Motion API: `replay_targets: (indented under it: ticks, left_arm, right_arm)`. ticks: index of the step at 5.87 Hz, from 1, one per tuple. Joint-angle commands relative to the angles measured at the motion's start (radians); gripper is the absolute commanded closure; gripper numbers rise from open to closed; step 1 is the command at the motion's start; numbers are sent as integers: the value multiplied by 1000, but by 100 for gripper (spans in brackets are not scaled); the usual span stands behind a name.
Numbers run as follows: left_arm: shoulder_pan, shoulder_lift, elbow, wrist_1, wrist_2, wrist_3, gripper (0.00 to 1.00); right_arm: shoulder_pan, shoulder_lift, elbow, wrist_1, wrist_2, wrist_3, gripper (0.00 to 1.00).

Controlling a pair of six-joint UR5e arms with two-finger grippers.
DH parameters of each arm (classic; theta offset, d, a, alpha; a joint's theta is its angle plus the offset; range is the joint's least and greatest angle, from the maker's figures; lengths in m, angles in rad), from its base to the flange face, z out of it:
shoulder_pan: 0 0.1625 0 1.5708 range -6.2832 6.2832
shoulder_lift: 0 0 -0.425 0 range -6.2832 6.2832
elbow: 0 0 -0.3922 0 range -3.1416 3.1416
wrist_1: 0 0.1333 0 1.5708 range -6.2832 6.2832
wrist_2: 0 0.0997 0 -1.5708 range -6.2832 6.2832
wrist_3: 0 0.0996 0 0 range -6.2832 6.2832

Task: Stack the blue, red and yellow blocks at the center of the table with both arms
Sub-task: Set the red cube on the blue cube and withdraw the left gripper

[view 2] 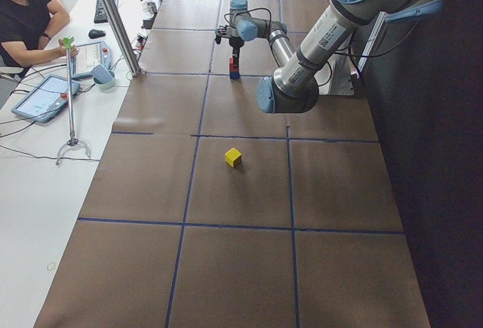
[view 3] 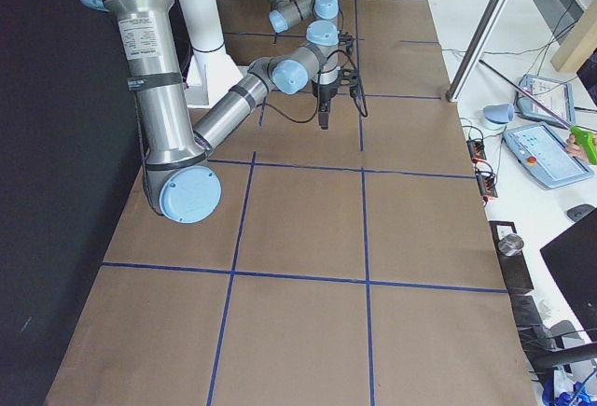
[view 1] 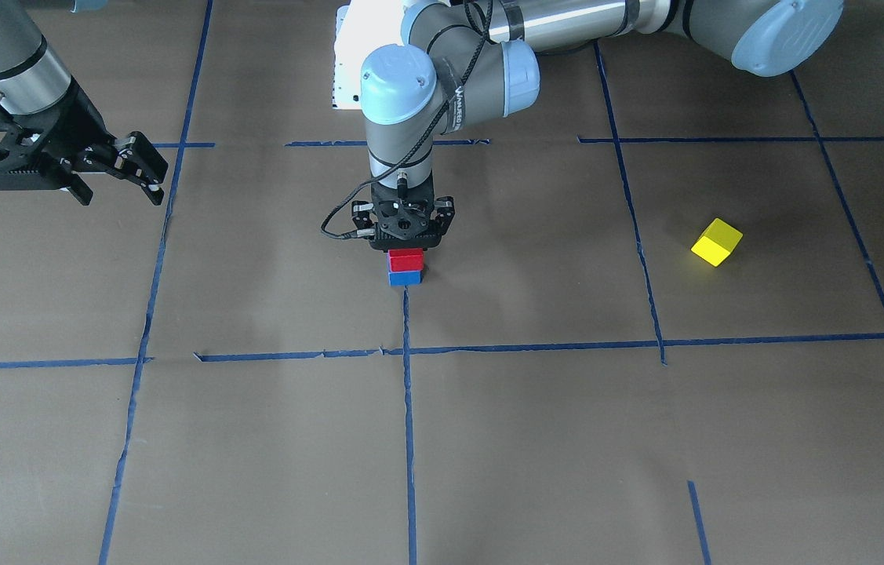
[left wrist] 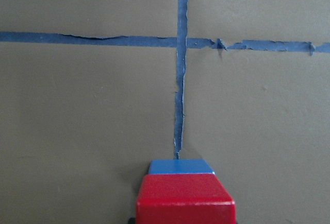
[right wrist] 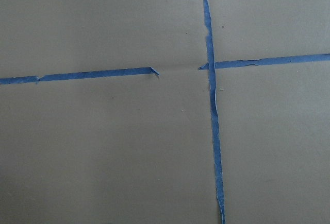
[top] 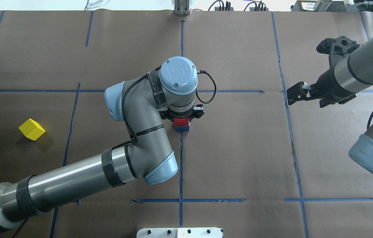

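A red block point(view 1: 405, 260) sits squarely on a blue block point(view 1: 404, 278) at the table's centre, on a blue tape line. My left gripper point(view 1: 406, 239) points straight down over the stack and is opening to let go of the red block; its fingertips are hidden behind the wrist. In the left wrist view the red block point(left wrist: 185, 198) fills the bottom centre, with the blue block point(left wrist: 180, 166) showing just beyond it. A yellow block point(view 1: 717, 242) lies alone, tilted, on the robot's left side; it also shows in the overhead view point(top: 31, 129). My right gripper point(view 1: 118, 182) is open and empty, held above the table on the robot's right.
Blue tape lines point(view 1: 408, 392) divide the brown paper table into squares. A white base plate point(view 1: 347, 63) sits at the robot's edge. An operator point(view 2: 26, 11) sits at a side desk with tablets. The right wrist view holds only paper and tape point(right wrist: 212, 131).
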Motion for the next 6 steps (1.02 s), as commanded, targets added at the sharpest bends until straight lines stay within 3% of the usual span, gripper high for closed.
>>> replay_targets:
  ticks: [1,2,4,5,6]
  left_arm:
    - [1,-4,0,-12,3,0,0]
    - [1,1,-52,-9,3,2,0]
    - [-36,149,-297,0,3,11,0]
    - [-71,282,-428,0,0,60,0]
    - [-98,424,-562,-3,-1,226,0]
  right_arm:
    - [0,1,-1,0,1,-2,0]
    - [-1,1,-1,0,1,0,0]
    - [-2,3,-4,0,0,0,0]
    - [0,3,-4,0,0,0,0]
    - [0,3,-4,0,0,-2,0]
